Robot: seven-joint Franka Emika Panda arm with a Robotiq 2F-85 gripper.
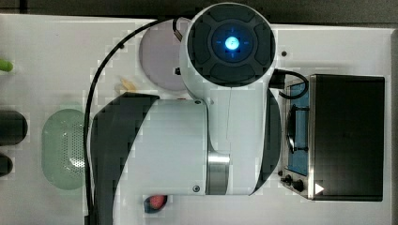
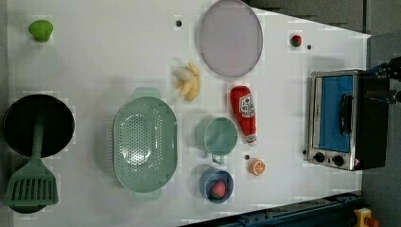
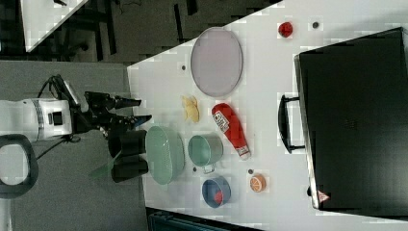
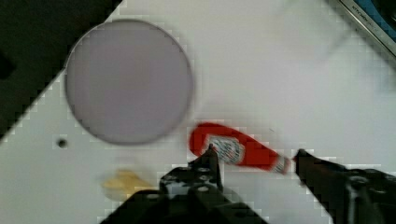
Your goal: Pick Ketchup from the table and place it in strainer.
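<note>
My gripper (image 4: 254, 156) hangs above the tabletop (image 2: 104, 56) with its two fingers (image 4: 210, 161) spread wide and nothing between them; in the right view it (image 3: 139, 109) sits out past the tabletop's edge, high over the scene. The ketchup (image 2: 244, 113) lies on its side on the tabletop, untouched, its whitish cap end pointing toward the left view's bottom. It rests between the round grey plate (image 2: 230, 38) and a small orange slice (image 2: 257, 166), just beside the teal-green cup (image 2: 220, 136). In the wrist view the bottle (image 4: 238, 153) shows below my fingertips, apart from them. The strainer (image 2: 144, 143) stands empty on the other side of the cup from the bottle, toward the left view's left. A toaster oven (image 2: 338, 118) stands at the left view's right
</note>
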